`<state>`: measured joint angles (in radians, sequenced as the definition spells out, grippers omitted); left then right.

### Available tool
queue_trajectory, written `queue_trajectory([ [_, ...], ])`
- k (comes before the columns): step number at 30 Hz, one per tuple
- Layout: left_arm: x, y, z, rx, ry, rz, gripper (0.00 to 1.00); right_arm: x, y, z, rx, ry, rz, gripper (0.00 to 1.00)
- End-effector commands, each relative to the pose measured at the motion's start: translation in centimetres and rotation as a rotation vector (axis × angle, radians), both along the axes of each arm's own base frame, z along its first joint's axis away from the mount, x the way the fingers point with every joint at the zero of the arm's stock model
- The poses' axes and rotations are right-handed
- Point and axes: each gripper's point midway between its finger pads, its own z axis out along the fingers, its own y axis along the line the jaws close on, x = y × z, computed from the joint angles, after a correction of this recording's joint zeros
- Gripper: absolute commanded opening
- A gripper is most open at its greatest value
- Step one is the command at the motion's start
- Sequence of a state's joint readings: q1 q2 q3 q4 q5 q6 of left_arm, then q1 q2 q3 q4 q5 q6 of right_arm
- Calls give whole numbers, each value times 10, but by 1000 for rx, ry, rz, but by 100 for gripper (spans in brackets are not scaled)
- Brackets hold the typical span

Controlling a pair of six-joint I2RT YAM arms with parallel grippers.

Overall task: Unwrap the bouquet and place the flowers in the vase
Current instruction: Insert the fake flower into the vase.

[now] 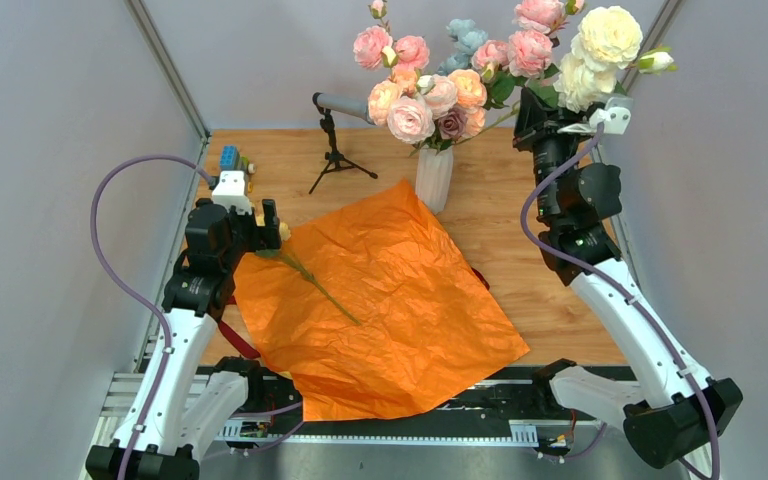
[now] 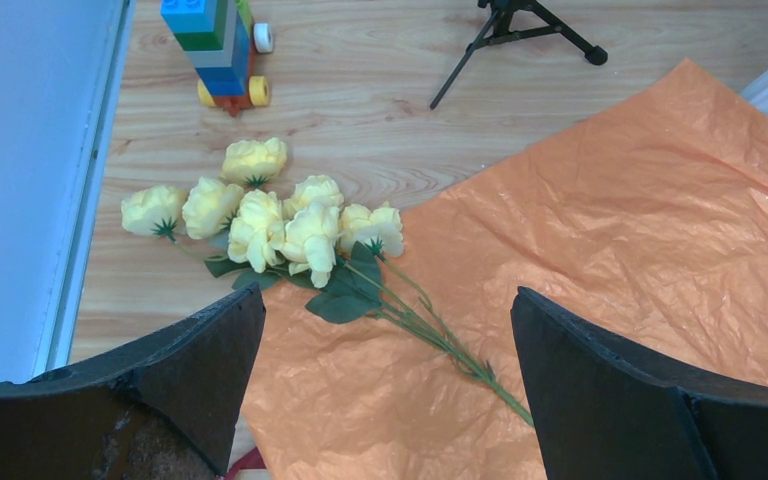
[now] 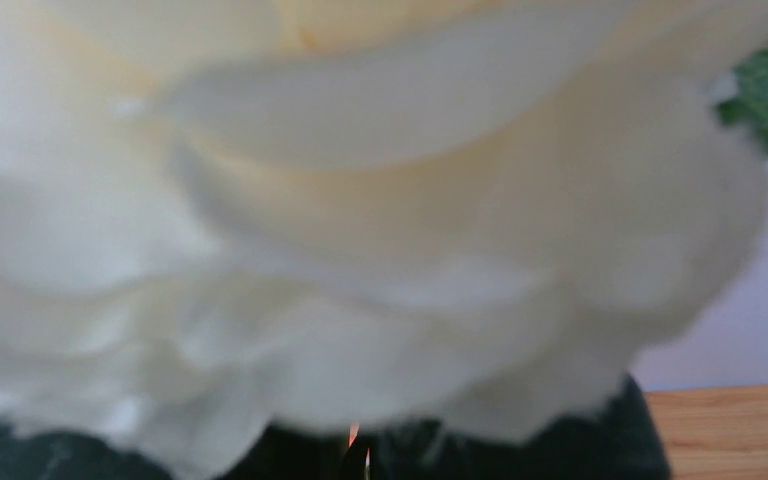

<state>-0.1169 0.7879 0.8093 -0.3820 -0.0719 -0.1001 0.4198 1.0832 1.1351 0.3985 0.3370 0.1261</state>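
The bouquet's orange paper (image 1: 390, 300) (image 2: 640, 230) lies spread flat on the table. A spray of yellow flowers (image 2: 270, 215) rests at its left edge, with the green stem (image 1: 322, 290) (image 2: 450, 345) across the paper. My left gripper (image 1: 260, 222) (image 2: 388, 292) hangs open high over the table, holding nothing. The ribbed white vase (image 1: 434, 178) holds pink, peach and blue flowers (image 1: 425, 95). My right gripper (image 1: 540, 105) (image 3: 360, 455) is raised right of the vase, shut on the stem of cream flowers (image 1: 600, 50) (image 3: 360, 200), which fill its wrist view.
A black microphone stand (image 1: 335, 150) (image 2: 515, 25) stands behind the paper. A toy of coloured bricks (image 1: 232, 160) (image 2: 215, 45) sits at the far left. A dark red ribbon (image 1: 238, 338) lies by the paper's left edge. Grey walls close in both sides.
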Motion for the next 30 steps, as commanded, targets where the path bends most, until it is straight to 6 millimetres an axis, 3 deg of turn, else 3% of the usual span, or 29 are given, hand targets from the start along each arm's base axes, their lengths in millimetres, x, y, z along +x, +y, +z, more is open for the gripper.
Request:
queue_trajectory([
  [1, 1, 5, 8, 20, -37, 11, 100, -11, -1, 30, 69, -36, 49, 0],
  [30, 0, 3, 7, 19, -35, 4, 100, -28, -13, 42, 133, -52, 43, 0],
])
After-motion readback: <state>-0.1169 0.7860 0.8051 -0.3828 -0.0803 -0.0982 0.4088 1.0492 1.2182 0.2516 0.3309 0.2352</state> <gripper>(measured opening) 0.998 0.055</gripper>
